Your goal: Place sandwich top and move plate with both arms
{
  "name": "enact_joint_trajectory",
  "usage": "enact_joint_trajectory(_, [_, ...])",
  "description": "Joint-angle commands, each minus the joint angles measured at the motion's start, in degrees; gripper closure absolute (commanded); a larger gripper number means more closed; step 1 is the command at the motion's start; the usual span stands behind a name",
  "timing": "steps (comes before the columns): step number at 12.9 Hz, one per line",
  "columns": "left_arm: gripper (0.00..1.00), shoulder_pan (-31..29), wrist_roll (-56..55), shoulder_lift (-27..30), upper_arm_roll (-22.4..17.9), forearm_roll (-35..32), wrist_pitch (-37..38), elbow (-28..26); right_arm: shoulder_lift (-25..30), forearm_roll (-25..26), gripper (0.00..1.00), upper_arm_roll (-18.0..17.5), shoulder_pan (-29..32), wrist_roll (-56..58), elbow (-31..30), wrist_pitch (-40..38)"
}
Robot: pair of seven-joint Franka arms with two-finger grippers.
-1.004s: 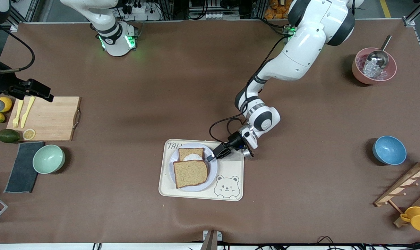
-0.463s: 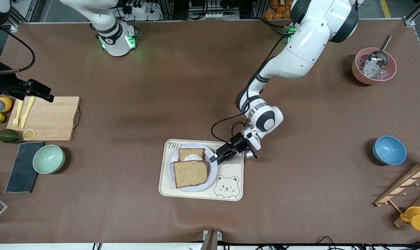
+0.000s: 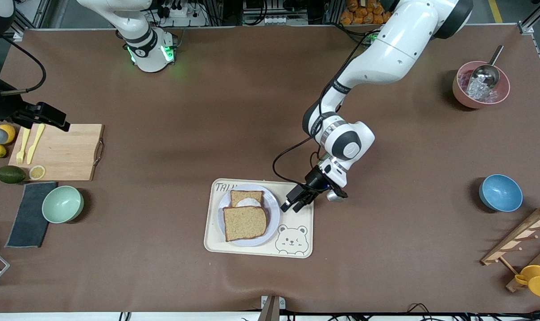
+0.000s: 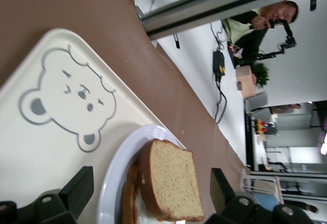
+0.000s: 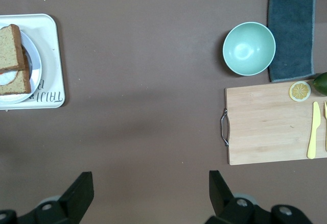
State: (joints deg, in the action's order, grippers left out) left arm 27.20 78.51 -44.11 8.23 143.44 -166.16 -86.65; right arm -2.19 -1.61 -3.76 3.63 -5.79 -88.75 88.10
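The sandwich top lies on the plate, its farther edge overlapping the bread slice with the fried egg. The plate sits on the cream bear tray. My left gripper is open and empty, low over the tray beside the plate's rim, toward the left arm's end. In the left wrist view the sandwich top and plate show between the spread fingers. My right gripper is open and empty, waiting high over the cutting board's corner; its view shows the board, mint bowl, cloth and part of the tray.
A wooden cutting board with yellow cutlery, a mint bowl and a grey cloth are at the right arm's end. A blue bowl, a pink bowl with ice and scoop and a wooden rack are at the left arm's end.
My left gripper has drawn back from the plate's rim toward the left arm's end of the tray. The bread slices and plate stayed put. The right arm has not moved.
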Motion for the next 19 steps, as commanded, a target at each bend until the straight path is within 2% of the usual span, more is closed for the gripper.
enact_joint_trajectory(1, [0.00, -0.92, 1.12, 3.50, 0.12, -1.58, -5.91, -2.12, 0.52, 0.47, 0.00, -0.81, 1.02, -0.72, -0.54, 0.49])
enact_joint_trajectory(4, [0.00, -2.24, 1.20, 5.69, 0.38, -6.14, -14.60, -3.43, 0.43, 0.47, 0.00, -0.81, 1.02, -0.72, -0.54, 0.49])
enact_joint_trajectory(7, [0.00, -6.18, 2.43, 9.29, 1.95, -9.83, -16.12, -8.35, 0.43, 0.47, 0.00, -0.81, 1.02, -0.72, -0.54, 0.49])
enact_joint_trajectory(9, [0.00, -9.78, 2.43, 11.22, 3.54, -15.70, -16.39, -12.21, 0.43, 0.47, 0.00, -0.81, 1.02, -0.72, -0.72, 0.49])
enact_joint_trajectory(13, [0.00, -20.33, -2.46, 12.12, 10.74, -30.11, -16.30, -17.76, 0.61, 0.47, 0.00, -0.81, 1.11, -0.72, -0.72, 0.49])
enact_joint_trajectory(15, [0.00, -22.01, -9.22, 12.64, 10.75, -38.81, -15.60, -20.13, 0.61, 0.47, 0.00, -0.73, 1.11, -0.72, -0.81, 0.49])
enact_joint_trajectory(19, [0.00, -25.09, -18.55, 14.75, 10.40, -51.12, -10.60, -24.97, 0.61, 0.47, 0.00, -0.81, 1.11, -0.72, -0.72, 0.58])
